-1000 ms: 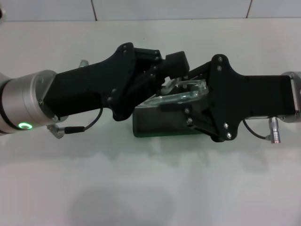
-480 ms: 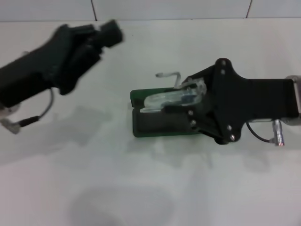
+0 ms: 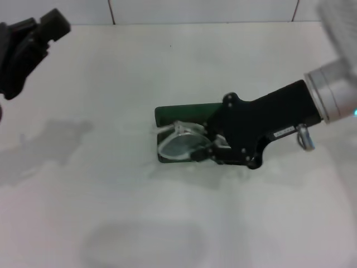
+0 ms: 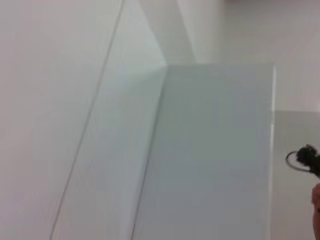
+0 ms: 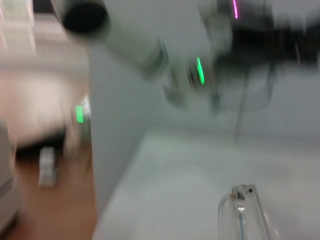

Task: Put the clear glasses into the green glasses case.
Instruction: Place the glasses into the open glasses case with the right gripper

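The green glasses case [image 3: 184, 114] lies open at the middle of the white table, its lid flat toward the far side. The clear glasses [image 3: 177, 143] are held in the air over the case's near half, lenses toward the left. My right gripper [image 3: 210, 147] reaches in from the right, tilted down, and is shut on the right end of the glasses. In the right wrist view a clear piece of the glasses [image 5: 244, 215] shows close to the camera. My left gripper [image 3: 34, 40] is pulled back to the far left corner, well away from the case.
The white table [image 3: 111, 212] spreads around the case, with a tiled wall line at the far edge. The left wrist view shows only pale surfaces and a black cable [image 4: 302, 159] at one edge.
My left arm has swung away from the case to the far left. The right gripper has tilted and lowered the glasses toward the case, still above it.
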{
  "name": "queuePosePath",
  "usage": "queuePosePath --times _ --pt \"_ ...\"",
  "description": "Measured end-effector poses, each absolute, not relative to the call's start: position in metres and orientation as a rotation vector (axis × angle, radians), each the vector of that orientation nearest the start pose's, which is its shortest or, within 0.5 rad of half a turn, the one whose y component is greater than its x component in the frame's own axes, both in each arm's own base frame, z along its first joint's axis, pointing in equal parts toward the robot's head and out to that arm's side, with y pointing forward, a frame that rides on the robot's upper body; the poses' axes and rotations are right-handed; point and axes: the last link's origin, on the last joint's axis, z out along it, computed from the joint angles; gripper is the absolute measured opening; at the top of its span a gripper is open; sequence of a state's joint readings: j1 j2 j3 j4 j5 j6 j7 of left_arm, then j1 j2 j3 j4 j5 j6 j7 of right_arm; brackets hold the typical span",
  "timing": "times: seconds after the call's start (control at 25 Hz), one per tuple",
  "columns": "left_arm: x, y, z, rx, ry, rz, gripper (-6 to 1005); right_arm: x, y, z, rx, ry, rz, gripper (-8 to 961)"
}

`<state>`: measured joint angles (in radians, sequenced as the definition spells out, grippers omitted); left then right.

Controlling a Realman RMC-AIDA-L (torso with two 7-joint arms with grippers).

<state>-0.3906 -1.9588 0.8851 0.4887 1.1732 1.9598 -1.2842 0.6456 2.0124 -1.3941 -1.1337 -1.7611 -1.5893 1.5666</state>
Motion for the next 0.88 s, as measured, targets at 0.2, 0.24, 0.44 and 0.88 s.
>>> queuePosePath --times 0.2,0.24,0.44,0.88 --pt "-0.250 0.280 0.086 -2.345 -0.362 -1.618 28 0.084 0.339 -0.008 -3.271 -0.115 -0.061 119" --pt "-0.251 0.279 0.086 -2.336 -0.362 -1.618 28 0.079 0.341 -0.008 -3.285 -0.110 -0.141 119" --pt "-0.250 0.278 0.082 -2.325 -0.353 -1.622 28 0.062 0.351 -0.014 -3.271 -0.079 -0.522 119" --pt "-0.252 0.276 0.080 -2.315 -0.365 -1.624 28 0.045 0.378 -0.052 -3.114 -0.206 -0.881 119"
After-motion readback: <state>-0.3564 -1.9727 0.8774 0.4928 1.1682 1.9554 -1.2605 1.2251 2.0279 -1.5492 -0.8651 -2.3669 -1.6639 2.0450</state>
